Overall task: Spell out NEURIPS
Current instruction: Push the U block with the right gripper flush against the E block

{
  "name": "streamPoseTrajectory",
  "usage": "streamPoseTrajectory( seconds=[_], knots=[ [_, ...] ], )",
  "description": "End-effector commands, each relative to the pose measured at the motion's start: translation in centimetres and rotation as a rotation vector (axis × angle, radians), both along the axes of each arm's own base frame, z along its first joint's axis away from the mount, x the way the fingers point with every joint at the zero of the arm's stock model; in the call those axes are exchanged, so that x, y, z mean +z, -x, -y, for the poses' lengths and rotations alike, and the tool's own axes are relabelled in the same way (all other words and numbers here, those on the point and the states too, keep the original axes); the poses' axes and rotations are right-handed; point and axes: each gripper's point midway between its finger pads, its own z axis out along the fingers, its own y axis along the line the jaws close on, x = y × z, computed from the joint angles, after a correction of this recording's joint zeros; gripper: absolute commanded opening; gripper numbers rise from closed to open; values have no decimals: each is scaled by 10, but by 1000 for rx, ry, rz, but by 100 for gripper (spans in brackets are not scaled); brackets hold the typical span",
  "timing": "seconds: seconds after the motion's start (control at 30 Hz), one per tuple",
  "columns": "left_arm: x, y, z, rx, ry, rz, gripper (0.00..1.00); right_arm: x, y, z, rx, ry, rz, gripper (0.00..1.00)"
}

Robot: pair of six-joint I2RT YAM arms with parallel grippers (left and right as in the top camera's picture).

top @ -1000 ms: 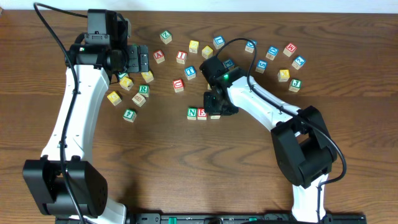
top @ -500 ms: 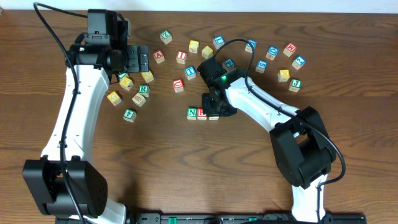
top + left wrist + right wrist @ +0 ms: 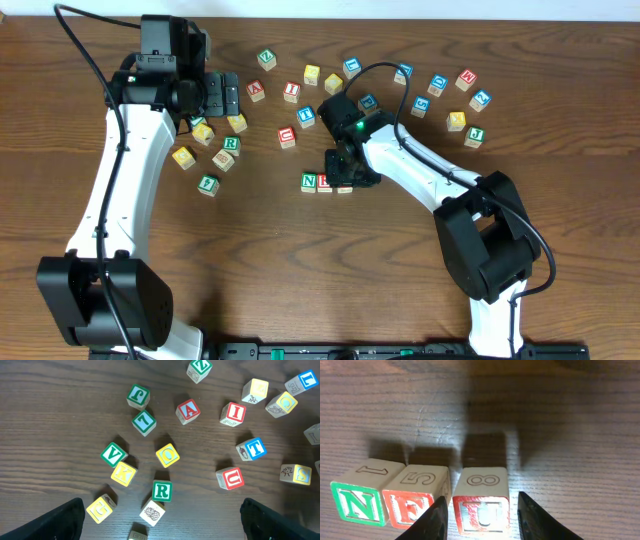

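Table (image 3: 300, 260): wooden, loose cubes scattered toward 12 o'clock.
Left gripper (image 3: 165, 522): spread wide, empty, above R cube (image 3: 161, 491).
Right gripper (image 3: 482, 525): parted, straddling U cube (image 3: 481, 512), slim gaps either side.
Row: N cube (image 3: 359, 505), E cube (image 3: 412, 507) touching at its 3 o'clock, U just beside.

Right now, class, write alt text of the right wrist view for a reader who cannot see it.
Three wooden cubes, green N, red E and red U, sit in a row on a wooden table; the right hand straddles the U.

Green N (image 3: 359, 503), red E (image 3: 413, 508), red U (image 3: 481, 513) cubes side by side.
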Motion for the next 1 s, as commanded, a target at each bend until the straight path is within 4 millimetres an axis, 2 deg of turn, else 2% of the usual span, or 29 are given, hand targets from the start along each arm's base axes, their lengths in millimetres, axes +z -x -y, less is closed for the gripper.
streamPoseTrajectory(
  seconds=[0.0, 0.27, 0.4, 0.53, 0.67, 0.97],
  knots=[
    [18, -1, -2, 8, -5, 42, 98, 7, -1, -4, 9, -9, 3, 39],
    [18, -1, -2, 8, -5, 42, 98, 45, -7, 1, 18, -24, 47, 39],
    [18, -1, -2, 8, -5, 42, 98, 56, -10, 11, 1, -15, 67, 36],
    [18, -1, -2, 8, -5, 42, 98, 48, -10, 27, -23, 32, 53, 23],
    [18, -1, -2, 8, -5, 42, 98, 31, -4, 33, -29, 49, 24, 8],
    [18, -1, -2, 8, -5, 42, 98, -3, 3, 31, -24, 45, -24, 4]
  ],
)
